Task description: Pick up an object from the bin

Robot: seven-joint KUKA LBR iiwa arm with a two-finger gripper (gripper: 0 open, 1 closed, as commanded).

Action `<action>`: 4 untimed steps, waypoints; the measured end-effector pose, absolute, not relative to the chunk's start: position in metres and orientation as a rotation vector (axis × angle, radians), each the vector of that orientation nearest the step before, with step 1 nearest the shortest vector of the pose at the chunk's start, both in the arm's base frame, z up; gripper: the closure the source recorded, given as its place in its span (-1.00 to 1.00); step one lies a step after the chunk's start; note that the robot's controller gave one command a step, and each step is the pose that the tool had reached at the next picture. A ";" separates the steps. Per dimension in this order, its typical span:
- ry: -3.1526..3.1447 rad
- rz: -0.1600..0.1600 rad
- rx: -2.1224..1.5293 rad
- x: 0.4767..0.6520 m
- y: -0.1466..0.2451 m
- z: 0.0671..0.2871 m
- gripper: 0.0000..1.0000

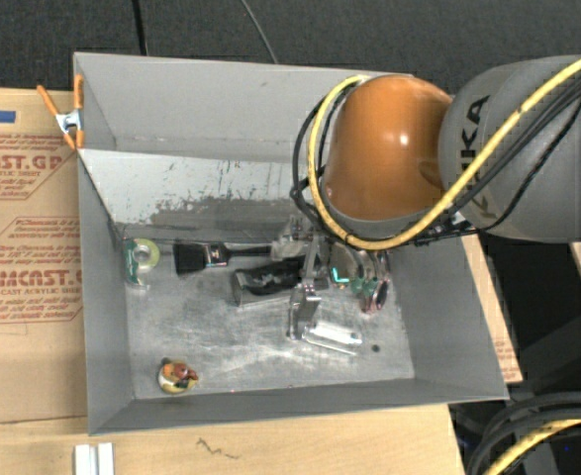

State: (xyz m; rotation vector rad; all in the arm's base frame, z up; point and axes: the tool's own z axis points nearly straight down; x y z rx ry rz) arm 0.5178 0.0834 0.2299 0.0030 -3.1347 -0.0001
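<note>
My gripper (305, 313) hangs below the orange wrist cover, low in the middle right of the bin. A black clip-like thing (260, 283) lies just to its left. Just below and to its right, a shiny silver flat piece (332, 340) rests on the bin floor. A small thing with red and green parts (374, 296) lies to its right, partly under the arm. A black-handled tool (211, 255) lies across the floor farther left.
A clear tape roll (140, 258) sits at the left wall. A small round, colourful thing (177, 375) lies in the near left corner. The arm and its orange cover hide the bin's right rear part.
</note>
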 end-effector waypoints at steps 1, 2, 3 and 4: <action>-3.143 -0.002 0.001 0.519 0.083 0.234 -1.00; -3.149 -0.003 -0.036 0.531 0.081 0.180 -1.00; -3.230 -0.027 -0.140 0.555 0.070 0.101 1.00; -3.211 -0.027 -0.138 0.548 0.071 0.090 -1.00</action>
